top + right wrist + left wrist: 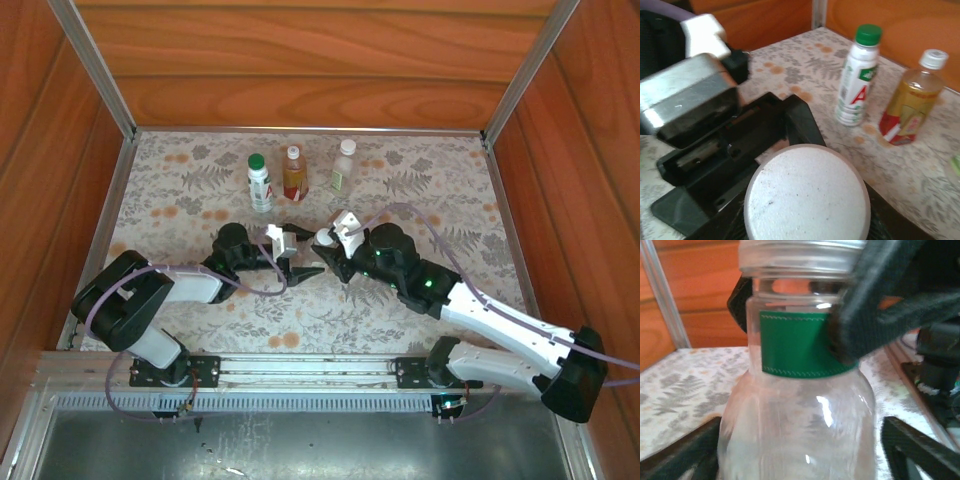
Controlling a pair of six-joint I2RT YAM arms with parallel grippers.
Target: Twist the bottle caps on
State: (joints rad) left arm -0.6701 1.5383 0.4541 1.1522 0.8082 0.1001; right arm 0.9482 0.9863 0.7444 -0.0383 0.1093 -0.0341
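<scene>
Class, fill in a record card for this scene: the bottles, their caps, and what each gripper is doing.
Back row: white bottle, amber bottle, clear bottle, all upright
Their caps: green cap on the white bottle, white cap on the amber bottle
Centre: short bottle with a green band, pale cap on top
Left gripper: open, fingers either side of the short bottle's body
Right gripper: at the pale cap; grip unclear
</scene>
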